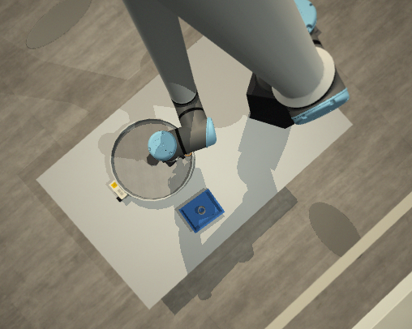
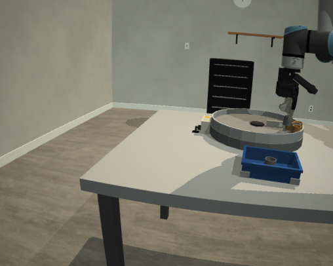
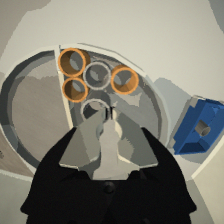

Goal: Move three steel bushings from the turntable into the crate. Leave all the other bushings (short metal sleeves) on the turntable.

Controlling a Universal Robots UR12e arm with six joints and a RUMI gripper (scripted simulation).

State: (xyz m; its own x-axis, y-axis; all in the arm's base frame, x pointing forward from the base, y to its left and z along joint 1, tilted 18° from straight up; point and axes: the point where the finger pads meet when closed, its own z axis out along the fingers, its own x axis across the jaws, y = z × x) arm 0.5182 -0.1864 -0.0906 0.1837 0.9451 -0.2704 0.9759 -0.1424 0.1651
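Seen (image 1: 170,164) (image 2: 287,126) (image 3: 109,114) (gripper): closed, tips apparently pinching thin wall of near steel bushing (image 3: 86,103). To lift well: keep pinch firm, rise straight up – no sideways drag against far steel bushing (image 3: 84,76) or orange bushings (image 2: 296,128) (image 3: 136,80), beyond tips. Clear rim of turntable (image 1: 114,159) (image 2: 248,132) (image 3: 6,95), then carry to crate (image 1: 209,202) (image 2: 271,174) (image 3: 186,136), right of gripper in wrist view. Release beside delivered bushing (image 1: 198,210) (image 2: 270,162) (image 3: 202,131) (one inside already).

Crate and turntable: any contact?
Apart. The top view shows it: a strip of tabletop runs between the near corner of the blue crate and the rim of the turntable.
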